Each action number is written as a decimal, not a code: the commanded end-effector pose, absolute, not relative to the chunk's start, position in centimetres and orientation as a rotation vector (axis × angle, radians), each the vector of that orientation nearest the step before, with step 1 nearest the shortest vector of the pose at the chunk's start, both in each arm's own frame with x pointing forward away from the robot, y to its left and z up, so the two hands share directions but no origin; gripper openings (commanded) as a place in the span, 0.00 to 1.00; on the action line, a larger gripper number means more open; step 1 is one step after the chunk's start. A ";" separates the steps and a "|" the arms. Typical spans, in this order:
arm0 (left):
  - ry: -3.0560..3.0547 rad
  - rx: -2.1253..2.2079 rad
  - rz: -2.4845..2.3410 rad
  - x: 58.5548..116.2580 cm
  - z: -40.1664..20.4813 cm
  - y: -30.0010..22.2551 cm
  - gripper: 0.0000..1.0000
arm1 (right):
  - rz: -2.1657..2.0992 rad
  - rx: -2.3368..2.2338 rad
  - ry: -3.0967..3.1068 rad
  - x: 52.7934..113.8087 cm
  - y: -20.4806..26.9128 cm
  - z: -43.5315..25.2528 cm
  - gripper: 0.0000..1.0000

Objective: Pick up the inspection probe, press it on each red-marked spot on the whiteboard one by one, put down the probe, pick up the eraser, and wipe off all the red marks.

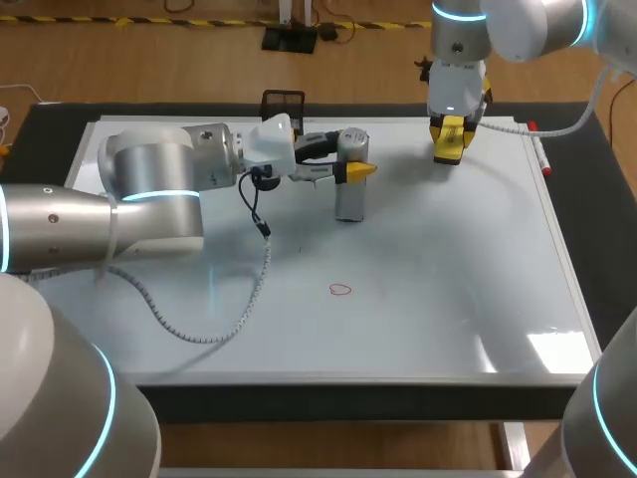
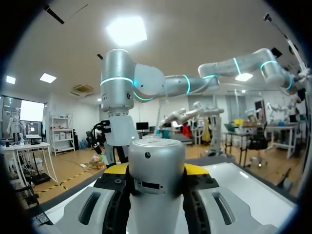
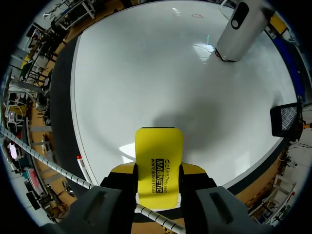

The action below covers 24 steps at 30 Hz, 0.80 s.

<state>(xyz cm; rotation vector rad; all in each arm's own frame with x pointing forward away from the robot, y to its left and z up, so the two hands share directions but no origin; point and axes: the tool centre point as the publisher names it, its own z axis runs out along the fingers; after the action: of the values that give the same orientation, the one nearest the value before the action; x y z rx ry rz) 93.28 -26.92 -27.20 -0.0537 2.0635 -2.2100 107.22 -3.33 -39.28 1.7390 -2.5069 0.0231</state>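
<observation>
From where I stand, the left claw [image 1: 354, 171] reaches in sideways and pinches the silver probe [image 1: 349, 204] near its top, a yellow tip on each flank. The probe is upright, and its foot hangs above the whiteboard [image 1: 448, 299] near the middle of the far edge. That side grip probably keeps the probe square to the board for a straight push down. The right claw [image 1: 450, 137] hangs over the board's far right corner, closed on the yellow eraser [image 3: 159, 156], which sticks out flat beyond the fingertips with its face toward the board. It looks parked there to be ready for wiping while staying out of the other arm's way. I can see only one red mark [image 1: 340, 290], a small loop toward the near middle of the board, well apart from both tools. Bare board lies between it and the probe, so I see nothing blocking either arm's path. The grey coiled cable [image 1: 204, 337] sagging from the left arm drapes toward the near left part of the board and could drag if that arm swings forward. A red-capped marker [image 1: 540, 156] lies along the board's right edge, and a black mesh box [image 1: 283, 103] sits on the counter [image 1: 338, 400] just past the far edge, behind the probe.
</observation>
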 end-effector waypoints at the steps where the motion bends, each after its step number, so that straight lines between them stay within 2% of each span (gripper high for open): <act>1: 2.068 -0.055 -2.206 93.2 -26.8 -26.6 0.00 | 0.027 1.740 -2.502 107.3 -3.4 -39.2 0.00; 12: 2.086 -0.072 -2.201 93.8 -24.5 -24.2 0.00 | 0.027 1.740 -2.502 107.3 -3.4 -39.2 0.00; 24: 2.028 -0.067 -2.194 94.7 -21.8 -17.0 0.00 | 0.027 1.740 -2.502 107.3 -3.4 -39.2 0.00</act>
<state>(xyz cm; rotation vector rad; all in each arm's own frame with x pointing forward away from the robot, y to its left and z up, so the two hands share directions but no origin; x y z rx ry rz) 95.47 -19.88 -22.56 -0.0635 2.0295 -2.2013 107.22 -3.33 -39.29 1.7389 -2.5069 0.0231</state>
